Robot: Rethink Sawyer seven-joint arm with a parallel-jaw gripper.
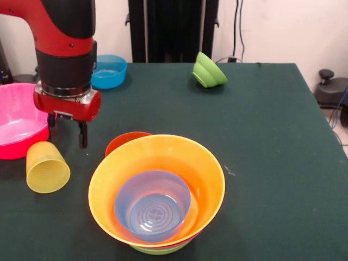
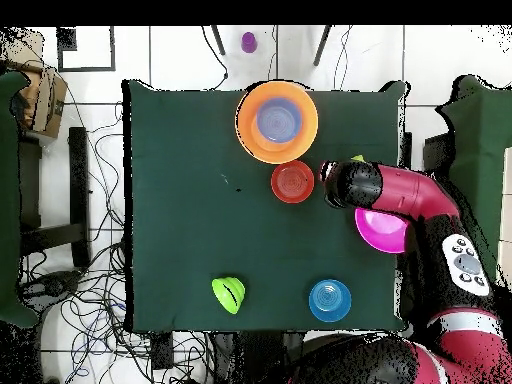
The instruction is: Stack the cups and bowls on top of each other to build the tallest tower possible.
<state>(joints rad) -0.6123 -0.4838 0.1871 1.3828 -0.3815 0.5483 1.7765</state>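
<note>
Hovering just above the yellow cup (image 1: 48,167), my jaws (image 1: 67,132) hang open and empty, both fingers pointing straight down at the green desk (image 1: 272,163). The cup lies tipped on its side directly below and slightly to the picture's left of them, mouth facing the camera, so I judge a grasp will need the rim or wall caught sideways rather than from the top. Beside the jaws on the same side sits a big pink bowl (image 1: 16,122), upright at the desk's edge. To the other side, close by, a red-orange bowl (image 1: 126,142) peeks out from behind the tower (image 1: 156,193): a wide orange bowl with a purple one nested inside, pink and lime-green rims showing beneath. Well beyond the jaws, a small blue bowl (image 1: 109,71) stands upright, and a lime-green bowl (image 1: 209,70) rests tilted on its side, far off. From overhead, the arm (image 2: 400,190) covers the cup almost entirely. Loose pieces remain scattered, so I reckon the tower is only partway built.
</note>
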